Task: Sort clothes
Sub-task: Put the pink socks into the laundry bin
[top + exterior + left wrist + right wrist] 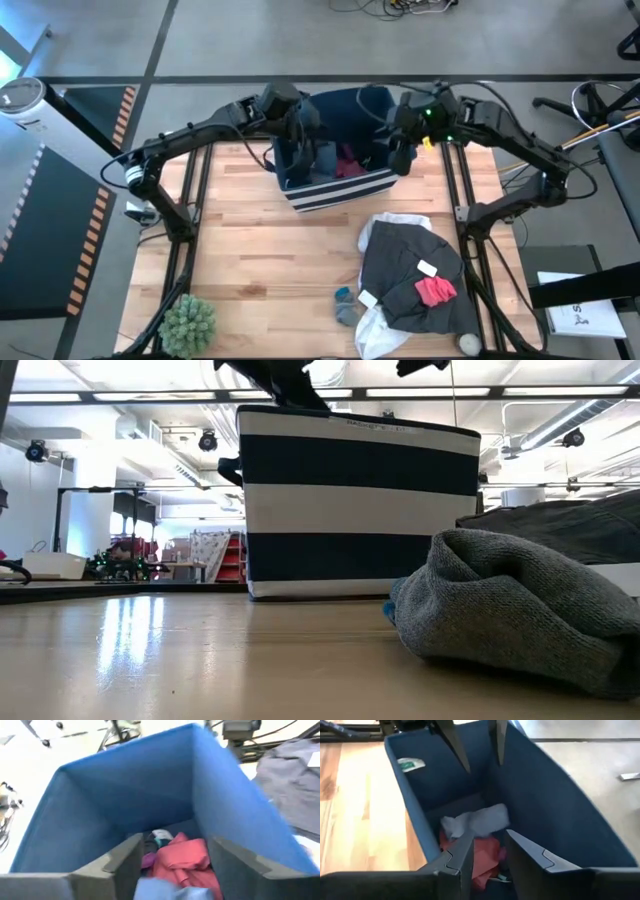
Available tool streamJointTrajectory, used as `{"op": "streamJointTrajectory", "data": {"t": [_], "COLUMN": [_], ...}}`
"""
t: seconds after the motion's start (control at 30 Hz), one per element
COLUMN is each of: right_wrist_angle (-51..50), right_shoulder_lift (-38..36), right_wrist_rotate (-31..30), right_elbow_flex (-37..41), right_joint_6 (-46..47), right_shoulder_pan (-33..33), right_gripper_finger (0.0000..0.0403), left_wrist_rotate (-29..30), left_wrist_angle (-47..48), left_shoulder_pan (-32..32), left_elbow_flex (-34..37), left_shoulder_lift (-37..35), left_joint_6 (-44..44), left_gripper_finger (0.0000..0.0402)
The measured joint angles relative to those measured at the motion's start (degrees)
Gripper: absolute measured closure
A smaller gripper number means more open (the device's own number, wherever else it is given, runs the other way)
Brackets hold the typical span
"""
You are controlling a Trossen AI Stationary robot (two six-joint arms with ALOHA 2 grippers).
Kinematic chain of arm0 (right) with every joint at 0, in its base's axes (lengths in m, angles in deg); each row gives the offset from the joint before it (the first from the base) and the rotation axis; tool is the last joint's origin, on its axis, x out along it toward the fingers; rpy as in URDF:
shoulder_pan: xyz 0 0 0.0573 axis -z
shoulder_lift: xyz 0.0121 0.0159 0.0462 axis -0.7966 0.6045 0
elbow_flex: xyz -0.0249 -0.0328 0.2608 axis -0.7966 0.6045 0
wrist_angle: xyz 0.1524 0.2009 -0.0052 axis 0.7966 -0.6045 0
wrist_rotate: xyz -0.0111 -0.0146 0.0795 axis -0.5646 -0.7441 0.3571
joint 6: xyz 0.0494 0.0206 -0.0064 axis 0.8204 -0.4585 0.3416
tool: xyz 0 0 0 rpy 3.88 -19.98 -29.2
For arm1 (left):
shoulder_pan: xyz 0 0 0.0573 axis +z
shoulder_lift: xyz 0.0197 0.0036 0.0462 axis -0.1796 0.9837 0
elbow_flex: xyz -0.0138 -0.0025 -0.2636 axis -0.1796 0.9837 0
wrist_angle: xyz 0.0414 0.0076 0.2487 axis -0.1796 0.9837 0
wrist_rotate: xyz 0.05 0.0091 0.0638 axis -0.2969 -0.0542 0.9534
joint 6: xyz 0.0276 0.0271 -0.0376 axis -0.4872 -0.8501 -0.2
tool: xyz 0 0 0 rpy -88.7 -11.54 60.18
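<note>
Hovering both released grippers, left (303,135) and right (400,152), over the bin (340,190); I judge the red garment (485,855) lies straight below, right nearer.

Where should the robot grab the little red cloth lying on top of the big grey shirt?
Best to pinch the red cloth at its bunched middle, coming straight down from above. It lies crumpled on the grey shirt, so its raised folds give a pincer something to close on. A shallow pinch should help avoid catching the shirt underneath. The right pincer is probably nearer, though it now hangs over the bin.
</note>
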Motion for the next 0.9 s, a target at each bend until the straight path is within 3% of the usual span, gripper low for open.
{"op": "streamJointTrajectory", "data": {"t": [0.2, 0.5, 0.67, 0.9], "right_wrist_angle": [0.3, 0.2, -0.1, -1.1], "right_shoulder_lift": [-4.3, -12.2, -15.9, -17.2], "right_wrist_rotate": [0.2, -0.4, -0.5, -0.5], "right_elbow_flex": [7.0, 20.5, 26.9, 34.1], "right_joint_6": [3.1, 14.6, 25.2, 38.8], "right_shoulder_pan": [-4.7, -15.0, -22.2, -33.8], "right_gripper_finger": [0.0296, 0.0310, 0.0303, 0.0267], "left_wrist_rotate": [0.0, 0.1, 0.7, 0.9], "left_wrist_angle": [0.2, -1.8, -8.0, -23.2], "left_shoulder_pan": [-5.4, -13.5, -15.8, -17.3], "left_elbow_flex": [0.3, 3.0, 10.8, 28.1], "left_shoulder_lift": [-2.2, -6.5, -11.7, -23.4], "left_joint_6": [-2.1, -2.3, -1.2, 4.4], "left_gripper_finger": [0.0161, 0.0202, 0.0216, 0.0212]}}
